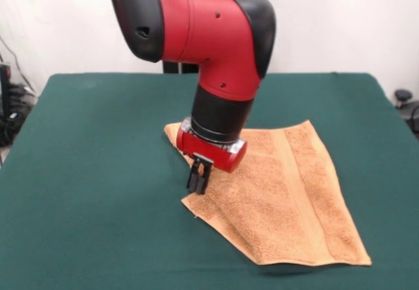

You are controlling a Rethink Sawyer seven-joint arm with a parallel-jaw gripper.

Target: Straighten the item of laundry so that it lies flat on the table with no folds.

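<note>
- The towel (pixel 281 198) lay on the green tabletop (pixel 91 172), right of centre in the front view and reaching toward the near edge.
- It was not flat: its left side looked doubled over, with a raised ridge running from the far edge down toward the near left corner, and the outline was closer to a skewed wedge than a square.
- The tool (pixel 200 179) hung from the red and black arm (pixel 209 35) at the towel's left edge, its fingers (pixel 203 174) drawn narrow and close together, tips down at the cloth's border.
- Whether a layer of cloth was pinched between them could not be told from this view.
- Judged from this, the step in hand was a grasp on the folded left edge, in order to draw it outward.
- To do it well, only the upper layer ought to be taken; catching both would drag the whole towel instead of opening it.
- The pull should run low and leftward over the bare tabletop, at right angles to the fold.
- A slow release would be wise, lest the edge curl back.
</note>
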